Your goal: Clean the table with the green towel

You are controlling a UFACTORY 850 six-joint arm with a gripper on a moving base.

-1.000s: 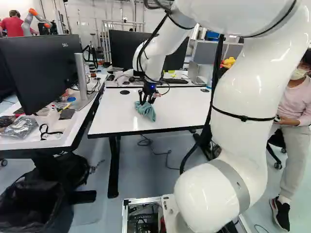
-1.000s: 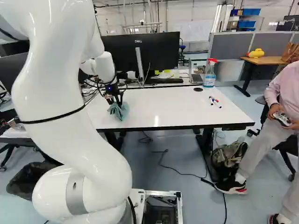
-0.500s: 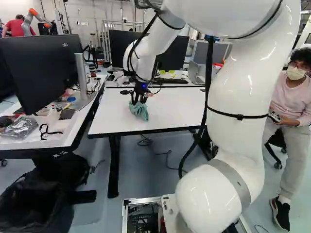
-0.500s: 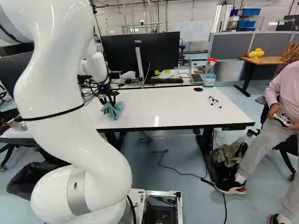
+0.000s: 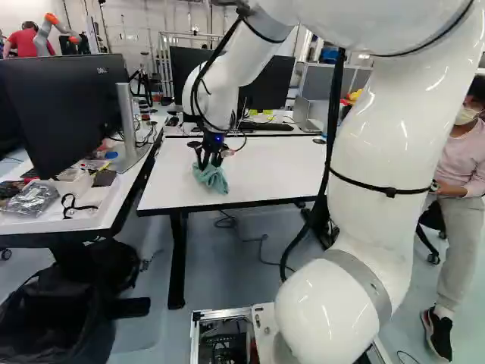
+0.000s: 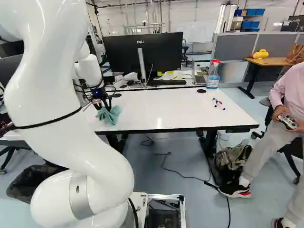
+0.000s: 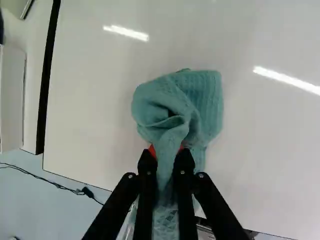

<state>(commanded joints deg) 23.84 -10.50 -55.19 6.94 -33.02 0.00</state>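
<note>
Towel shifted left, markers only in right base view

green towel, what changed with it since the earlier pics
The green towel has moved left across the white table in both base views, and slightly toward its near edge, along with the arm and the gripper, which is closed on it. The table, spray bottle and base stayed put.
</note>
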